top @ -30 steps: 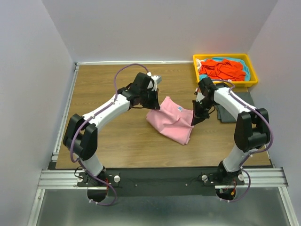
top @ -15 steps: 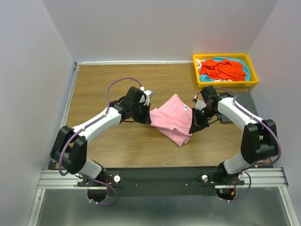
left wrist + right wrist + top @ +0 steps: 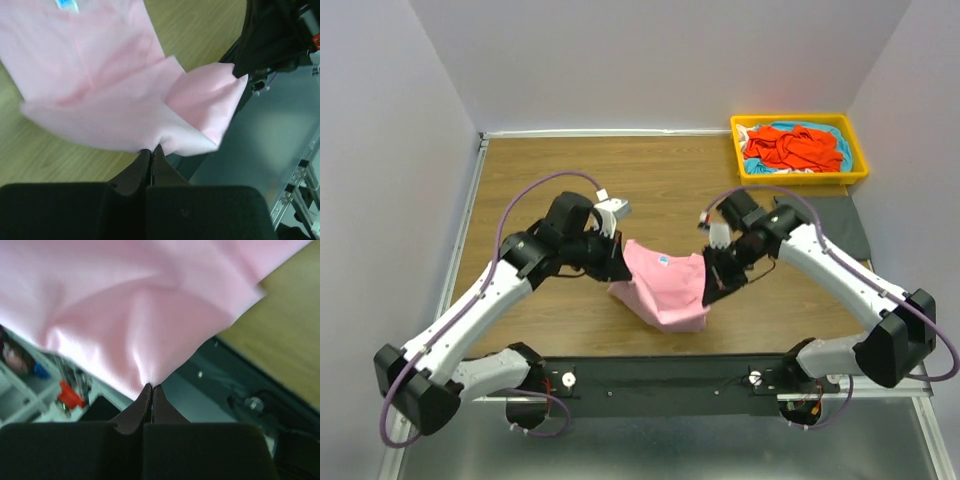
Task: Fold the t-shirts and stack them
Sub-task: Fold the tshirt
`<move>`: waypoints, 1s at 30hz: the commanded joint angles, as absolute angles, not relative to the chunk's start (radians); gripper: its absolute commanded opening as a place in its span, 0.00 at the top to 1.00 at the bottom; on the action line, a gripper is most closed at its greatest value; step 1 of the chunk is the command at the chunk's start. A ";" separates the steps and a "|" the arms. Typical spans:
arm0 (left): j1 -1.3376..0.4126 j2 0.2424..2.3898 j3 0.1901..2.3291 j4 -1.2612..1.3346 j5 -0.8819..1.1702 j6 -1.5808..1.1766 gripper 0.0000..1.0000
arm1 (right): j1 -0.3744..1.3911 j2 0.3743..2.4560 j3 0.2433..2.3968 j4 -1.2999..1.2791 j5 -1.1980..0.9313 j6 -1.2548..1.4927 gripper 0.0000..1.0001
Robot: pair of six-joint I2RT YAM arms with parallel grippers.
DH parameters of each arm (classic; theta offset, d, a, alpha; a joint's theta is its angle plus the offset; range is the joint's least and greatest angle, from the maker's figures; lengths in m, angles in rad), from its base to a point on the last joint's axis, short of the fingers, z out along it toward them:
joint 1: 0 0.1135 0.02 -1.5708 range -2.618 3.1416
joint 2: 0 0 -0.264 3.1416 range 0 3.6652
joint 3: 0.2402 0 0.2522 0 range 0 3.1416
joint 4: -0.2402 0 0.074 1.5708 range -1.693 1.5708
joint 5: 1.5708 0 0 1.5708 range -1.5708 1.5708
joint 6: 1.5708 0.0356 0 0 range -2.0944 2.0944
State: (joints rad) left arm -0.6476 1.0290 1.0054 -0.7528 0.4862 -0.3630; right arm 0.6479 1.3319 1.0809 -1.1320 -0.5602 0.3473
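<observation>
My left claw (image 3: 150, 153) is pinched tight on one edge of the light pink t-shirt (image 3: 665, 290), and my right claw (image 3: 151, 390) is pinched tight on the opposite edge. Between them the shirt sags in a loose, partly folded bundle over the near part of the wooden table (image 3: 550, 170). Its underside touches the wood. At the far right corner the yellow tray (image 3: 802, 178) holds the orange-red t-shirt (image 3: 790, 148), crumpled on top of the turquoise t-shirt (image 3: 841, 143). The dark grey t-shirt (image 3: 840, 225) lies flat on the table, just in front of the tray.
</observation>
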 commanded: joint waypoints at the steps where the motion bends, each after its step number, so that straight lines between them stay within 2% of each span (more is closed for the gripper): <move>1: -0.568 1.192 1.107 -0.720 0.545 -0.333 1.00 | 0.479 1.387 1.224 -1.170 -0.448 0.302 0.99; 7: -0.448 1.426 1.146 -0.550 0.526 -0.331 1.00 | 0.270 1.553 1.221 -1.043 -0.485 0.245 0.99; 11: -0.419 1.543 1.189 -0.526 0.555 -0.339 1.00 | 0.235 1.689 1.273 -0.996 -0.506 0.212 0.99; 24: -0.396 1.255 0.924 -0.462 0.440 -0.456 1.00 | 0.256 1.811 1.431 -0.970 -0.597 0.146 0.99; 30: -0.377 1.192 0.827 -0.466 0.440 -0.457 1.00 | 0.285 1.855 1.497 -0.936 -0.614 0.152 0.99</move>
